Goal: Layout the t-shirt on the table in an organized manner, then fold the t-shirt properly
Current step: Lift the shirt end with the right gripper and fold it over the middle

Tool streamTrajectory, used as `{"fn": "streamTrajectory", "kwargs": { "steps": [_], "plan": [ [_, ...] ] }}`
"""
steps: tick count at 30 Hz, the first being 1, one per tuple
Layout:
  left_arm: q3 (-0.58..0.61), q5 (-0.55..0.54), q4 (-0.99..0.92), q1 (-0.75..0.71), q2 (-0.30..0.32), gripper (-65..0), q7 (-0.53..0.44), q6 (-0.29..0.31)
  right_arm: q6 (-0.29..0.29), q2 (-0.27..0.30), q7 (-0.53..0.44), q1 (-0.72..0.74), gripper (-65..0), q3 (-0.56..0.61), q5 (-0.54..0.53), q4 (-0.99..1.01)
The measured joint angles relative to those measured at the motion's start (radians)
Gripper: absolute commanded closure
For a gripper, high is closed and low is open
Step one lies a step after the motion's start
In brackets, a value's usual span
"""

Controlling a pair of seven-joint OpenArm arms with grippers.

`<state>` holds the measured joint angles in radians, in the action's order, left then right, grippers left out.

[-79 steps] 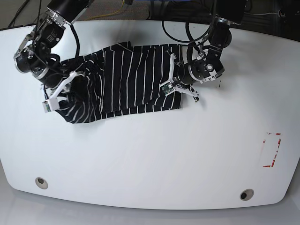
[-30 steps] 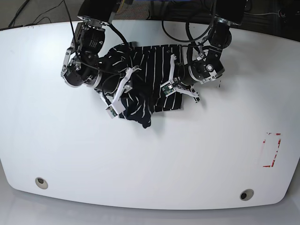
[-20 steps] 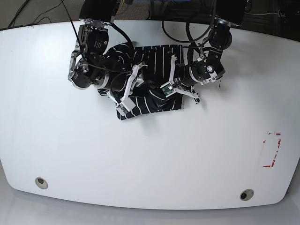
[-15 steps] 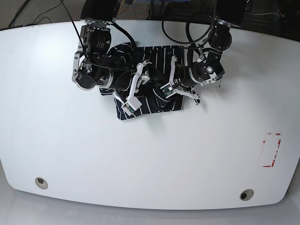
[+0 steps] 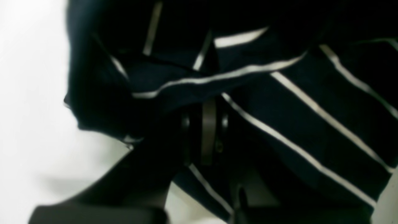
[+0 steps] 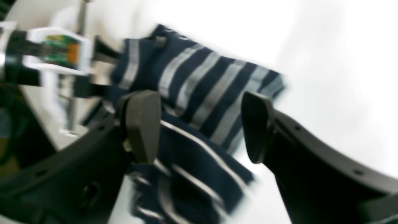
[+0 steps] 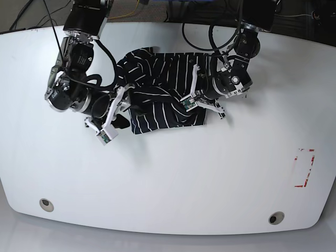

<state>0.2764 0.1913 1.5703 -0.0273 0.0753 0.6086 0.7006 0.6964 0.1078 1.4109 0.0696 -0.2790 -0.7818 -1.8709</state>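
The t-shirt [image 7: 160, 102], black with thin white stripes, lies bunched and partly folded over at the back middle of the table [image 7: 184, 178]. My left gripper [image 7: 191, 93] is at the shirt's right edge, shut on the fabric. In the left wrist view, striped t-shirt cloth [image 5: 311, 109] fills the frame around the closed gripper [image 5: 208, 133]. My right gripper [image 7: 118, 116] is at the shirt's left edge. In the right wrist view its dark fingers [image 6: 143, 124] stand apart with nothing gripped, just short of a corner of the t-shirt [image 6: 199, 77].
A red-marked rectangle [image 7: 304, 168] is at the table's right side. Two round grommets [image 7: 46, 204] [image 7: 275, 217] sit near the front edge. Black cables [image 7: 210, 31] hang behind the left arm at the back edge.
My right gripper carried the shirt's left side over to the right, let go of it and pulled back left. The left gripper stayed shut on the right edge.
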Motion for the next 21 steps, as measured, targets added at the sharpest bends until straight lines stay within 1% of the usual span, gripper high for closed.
{"fn": "streamTrajectory", "kwargs": {
  "steps": [3, 6, 9, 13, 17, 21],
  "plan": [
    [0.000, 0.000, 0.000, 0.000, 0.000, -3.1, 0.000, 0.000, 0.000, 0.035, -0.035, -0.004, -39.6, -0.011, 0.000, 0.000],
    [0.000, 0.000, 0.000, 0.000, 0.000, -3.1, 0.000, 0.000, 0.000, 0.069, -0.038, -0.007, -39.8, -0.015, 0.000, 0.000],
    [0.000, 0.004, 0.000, 0.003, -0.007, -3.1, 0.004, 0.000, 0.000, 0.080, -0.045, -0.026, -39.9, -0.018, -0.003, 0.000],
    [-0.001, 0.012, 0.000, 0.003, -0.017, -3.1, 0.008, 0.000, 0.000, 0.077, -0.037, -0.057, -39.8, -0.018, -0.003, 0.000],
    [-0.001, 0.014, 0.000, 0.003, -0.017, -3.1, 0.008, 0.000, 0.000, 0.071, -0.047, -0.061, -39.6, -0.070, 0.000, 0.002],
    [-0.001, 0.014, 0.000, 0.002, -0.016, -3.1, 0.007, -0.001, 0.000, 0.112, -0.071, -0.053, -39.6, -0.098, 0.047, 0.002]
  ]
}}
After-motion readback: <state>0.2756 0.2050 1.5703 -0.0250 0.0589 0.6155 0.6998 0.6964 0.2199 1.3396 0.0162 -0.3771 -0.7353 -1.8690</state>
